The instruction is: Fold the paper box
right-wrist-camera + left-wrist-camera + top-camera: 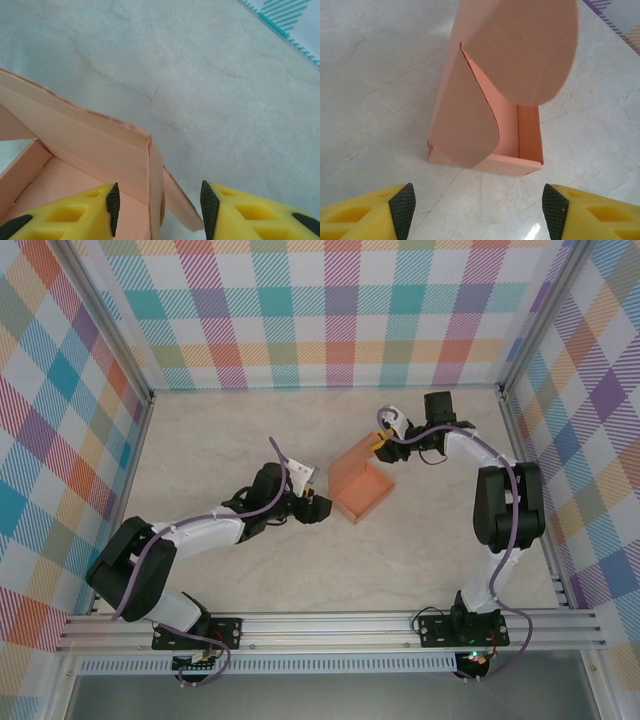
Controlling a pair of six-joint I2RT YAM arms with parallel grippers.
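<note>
We are holding our left gripper wide open, with nothing between its black pads. Just past it the paper box is sitting on the pale marble table, half made, with two round flaps sticking up. Our right gripper is standing half open around one side wall of the box, one finger inside and one outside, not pinching it yet. We are thinking the card is light and thin, so it is likely bending easily and sliding on the smooth table. We are guessing the best place to hold is a flap near its fold, softly, so nothing is getting crushed
</note>
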